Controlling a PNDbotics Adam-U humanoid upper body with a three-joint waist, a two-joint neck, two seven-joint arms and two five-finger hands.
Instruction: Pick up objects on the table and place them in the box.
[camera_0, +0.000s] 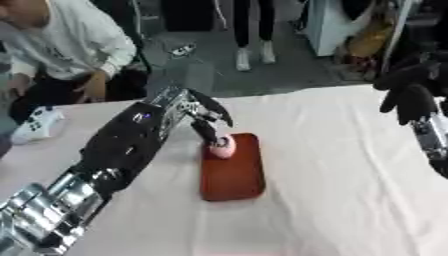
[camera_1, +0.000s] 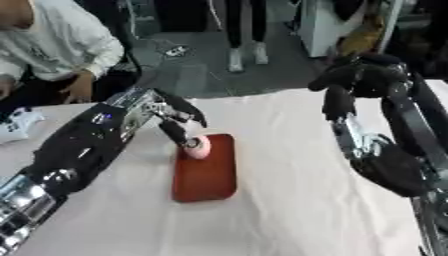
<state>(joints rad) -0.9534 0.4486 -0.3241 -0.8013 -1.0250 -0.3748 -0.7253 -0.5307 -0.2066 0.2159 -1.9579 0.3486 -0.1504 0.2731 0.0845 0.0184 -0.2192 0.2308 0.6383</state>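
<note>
Mid-frame on the white table (camera_0: 350, 190), the red box (camera_0: 233, 172) holds a small pink ball (camera_0: 223, 146), likely light and smooth, under the open left hand (camera_0: 203, 116); upper right, the right hand (camera_1: 354, 82) hangs curled, empty.
</note>
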